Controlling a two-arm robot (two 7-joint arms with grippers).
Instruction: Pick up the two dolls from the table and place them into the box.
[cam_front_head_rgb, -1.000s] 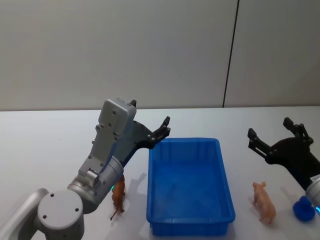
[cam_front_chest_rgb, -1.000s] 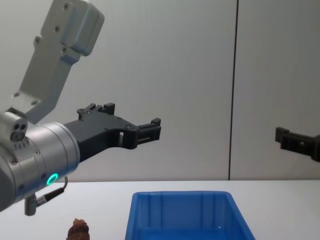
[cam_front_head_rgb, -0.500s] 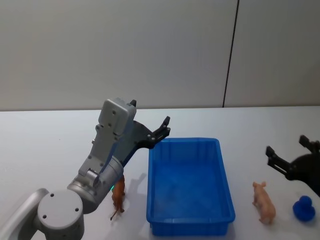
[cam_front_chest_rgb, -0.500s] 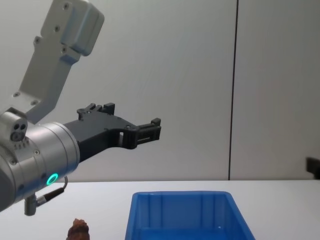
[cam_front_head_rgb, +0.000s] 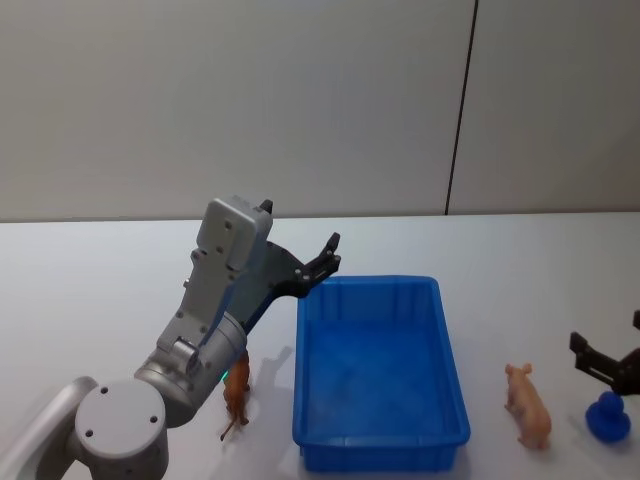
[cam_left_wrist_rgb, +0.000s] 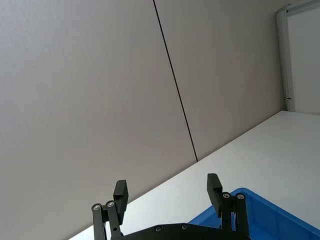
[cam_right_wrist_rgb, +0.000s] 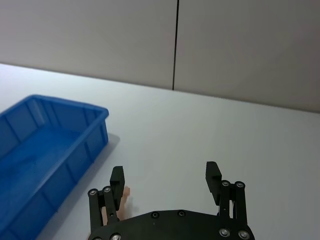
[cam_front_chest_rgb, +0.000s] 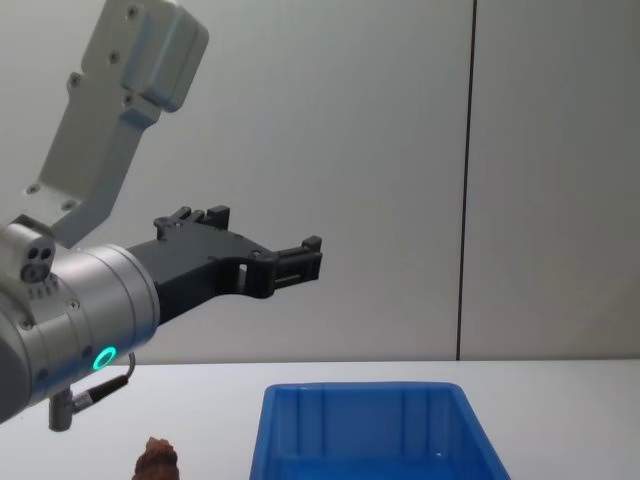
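White desk (cam_front_head_rgb: 100, 280), plain. Bright blue box (cam_front_head_rgb: 375, 455) mid-desk: rectangular, thick rim, ribbed walls. Left pincer (cam_left_wrist_rgb: 167, 185) raised by box's far-left corner, fingers apart. Right pincer (cam_right_wrist_rgb: 165, 171) low, right of box, fingers apart. Reddish-brown doll (cam_front_head_rgb: 237, 400), rough, thin tail, just left of box. Peach-pink doll (cam_front_head_rgb: 527, 405) on desk, right of box.
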